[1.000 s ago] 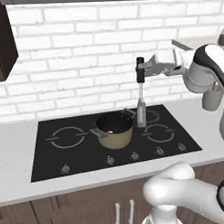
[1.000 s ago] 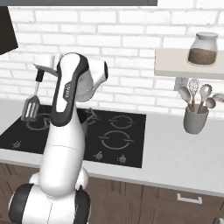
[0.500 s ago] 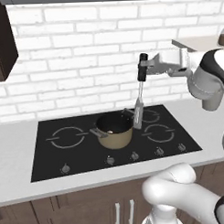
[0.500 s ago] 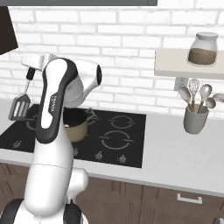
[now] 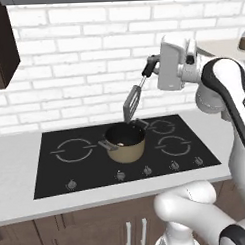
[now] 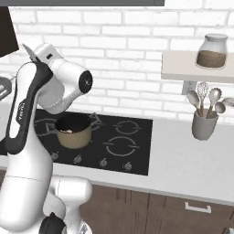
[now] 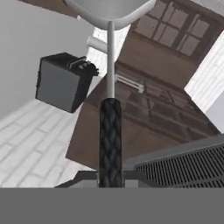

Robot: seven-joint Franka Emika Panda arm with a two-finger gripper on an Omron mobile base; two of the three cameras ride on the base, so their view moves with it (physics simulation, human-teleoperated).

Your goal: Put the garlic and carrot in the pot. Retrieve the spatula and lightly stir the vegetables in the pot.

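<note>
Spatula (image 5: pixel 135 99) is held by the tool (image 5: pixel 151 66), which is closed tight on the dark end of its handle; compared with the picture of one second ago, where the spatula hung nearly upright with its head low beside the pot, it is now tilted, the handle going up to the right toward the tool and the flat slotted head pointing down to the left. The head is now higher, in the air nearer the camera than the pot (image 5: pixel 125 142) and not touching it. The arm has also swung, so the white hand is now to the right of the spatula in the left base view. In the hand view the dark ribbed grip (image 7: pixel 110 140) runs straight away from the tool and the thin metal shaft leads to the pale head at the top edge. The pot stands on the black cooktop (image 5: pixel 61 166), below and to the left of the tool, and something small and pale lies inside it (image 6: pixel 68 131); I cannot tell if this is the garlic or the carrot. Well apart from the tool, on the worktop (image 6: pixel 183 160) at the right, a grey holder (image 6: pixel 204 125) carries spoons and a whisk, and a jar (image 6: pixel 213 51) stands on a shelf (image 6: pixel 183 68) above it. No writing or brand can be read anywhere except FRANKA on the arm.
</note>
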